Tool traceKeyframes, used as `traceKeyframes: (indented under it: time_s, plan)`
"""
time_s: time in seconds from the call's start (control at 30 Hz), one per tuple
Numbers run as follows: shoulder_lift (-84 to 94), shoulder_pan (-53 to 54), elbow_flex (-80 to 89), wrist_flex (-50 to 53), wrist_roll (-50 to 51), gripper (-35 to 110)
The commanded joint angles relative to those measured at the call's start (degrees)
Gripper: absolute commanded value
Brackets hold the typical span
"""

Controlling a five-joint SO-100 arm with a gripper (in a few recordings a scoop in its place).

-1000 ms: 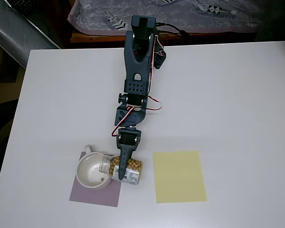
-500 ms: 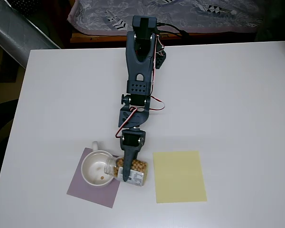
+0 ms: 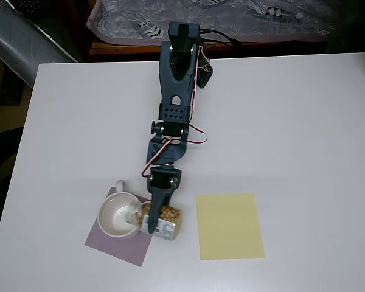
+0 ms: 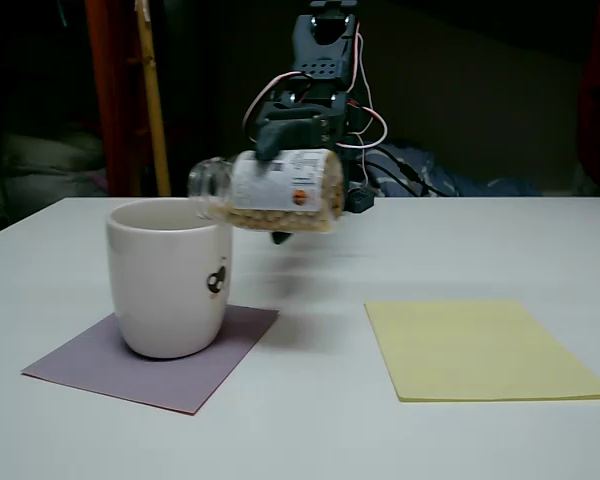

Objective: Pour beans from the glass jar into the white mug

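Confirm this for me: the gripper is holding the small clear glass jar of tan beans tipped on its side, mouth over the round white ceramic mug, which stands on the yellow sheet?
Not quite. The round white ceramic mug stands on the purple sheet, not the yellow sheet, which lies bare beside it, as the fixed view shows. The rest holds: the gripper holds the small clear glass jar of tan beans on its side, mouth at the mug's rim.

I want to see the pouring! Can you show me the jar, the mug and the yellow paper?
jar (image 4: 280, 193): fixed view, its labelled side.
mug (image 4: 165, 290): fixed view, its white front wall.
yellow paper (image 3: 229, 225): overhead view, the sheet's middle.
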Motion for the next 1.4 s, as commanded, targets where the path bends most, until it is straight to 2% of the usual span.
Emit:
traceKeyframes:
  time_s: [0.0,0.43,1.37]
  plan:
    - [0.4,0.8,-1.0,0.7,1.9,0]
    - [-0.4,1.4,-4.8,4.0,4.5,0]
    - [-0.1,2.1,-7.2,5.4,3.6,0]
